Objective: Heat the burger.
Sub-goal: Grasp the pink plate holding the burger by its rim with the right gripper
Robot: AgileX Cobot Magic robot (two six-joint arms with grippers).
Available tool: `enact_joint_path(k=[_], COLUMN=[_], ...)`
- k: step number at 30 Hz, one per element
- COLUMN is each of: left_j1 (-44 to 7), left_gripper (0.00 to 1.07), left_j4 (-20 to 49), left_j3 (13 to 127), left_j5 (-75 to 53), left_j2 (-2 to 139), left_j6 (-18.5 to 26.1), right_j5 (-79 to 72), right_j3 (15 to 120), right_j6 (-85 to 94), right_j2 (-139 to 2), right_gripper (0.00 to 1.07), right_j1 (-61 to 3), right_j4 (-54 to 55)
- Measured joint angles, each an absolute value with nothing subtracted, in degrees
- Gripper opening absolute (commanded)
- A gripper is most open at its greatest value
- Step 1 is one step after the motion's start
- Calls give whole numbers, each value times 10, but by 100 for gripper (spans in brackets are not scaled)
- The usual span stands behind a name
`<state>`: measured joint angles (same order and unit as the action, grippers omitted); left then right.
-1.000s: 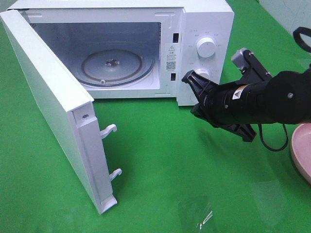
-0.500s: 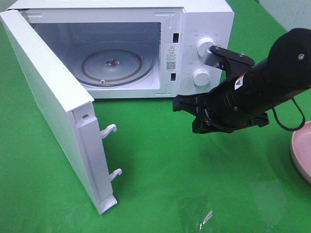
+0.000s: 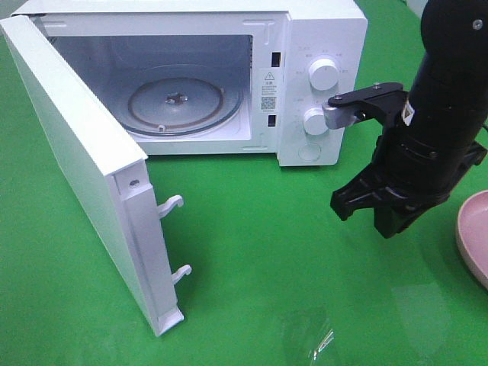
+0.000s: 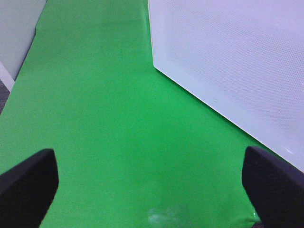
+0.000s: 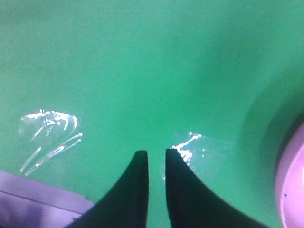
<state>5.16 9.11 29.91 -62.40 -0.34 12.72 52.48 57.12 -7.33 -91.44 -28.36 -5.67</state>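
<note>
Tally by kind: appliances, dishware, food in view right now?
Appliances: 1 (microwave)
Dishware: 2 (glass turntable, pink plate)
Food: 0 (burger not in view)
Total: 3

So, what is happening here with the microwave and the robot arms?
The microwave has its door wide open, and its glass turntable is bare. The burger is not in any view. The right pincer, jaws slightly apart and empty, points down at the green table between the microwave and a pink plate. The left pincer is wide open and empty, over the table by the door.
</note>
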Motion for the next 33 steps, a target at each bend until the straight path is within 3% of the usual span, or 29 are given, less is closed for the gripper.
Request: enact_joint_path(k=[18, 20, 21, 22, 23, 24, 25, 26, 27, 28, 30, 33], left_j1=[52, 52, 52, 52, 52, 52, 52, 52, 52, 52, 52, 52], left_gripper=[98, 98, 98, 98, 98, 98, 98, 98, 98, 98, 98, 98], left_j4=[91, 91, 91, 91, 91, 91, 91, 91, 91, 91, 91, 91], left_j3=[299, 299, 299, 299, 299, 299, 299, 299, 299, 299, 299, 299], left_j5=[-624, -624, -624, -624, -624, -624, -624, -624, -624, -624, -624, -624], left_j2=[-3, -3, -3, -3, -3, -3, -3, -3, -3, -3, -3, -3], left_j6=[127, 127, 127, 127, 127, 127, 127, 127, 127, 127, 127, 127], right_j5=[599, 603, 606, 606, 606, 606, 606, 606, 606, 606, 591, 586], right_j3=[573, 573, 573, 573, 573, 573, 573, 573, 573, 573, 573, 573], right_j6=[15, 16, 17, 17, 17, 17, 17, 17, 17, 17, 17, 17], right_j2=[-840, -839, -838, -838, -838, -838, -838, -838, -838, -838, -838, -838], right_gripper=[24, 29, 37, 37, 50, 50, 63, 63, 78, 78, 93, 94], right_j1=[-136, -120, -108, -108, -98, -98, -95, -95, -94, -94, -94, -94], right_j4=[-58, -58, -58, -58, -63, -63, -71, -71, -79, -79, -89, -93])
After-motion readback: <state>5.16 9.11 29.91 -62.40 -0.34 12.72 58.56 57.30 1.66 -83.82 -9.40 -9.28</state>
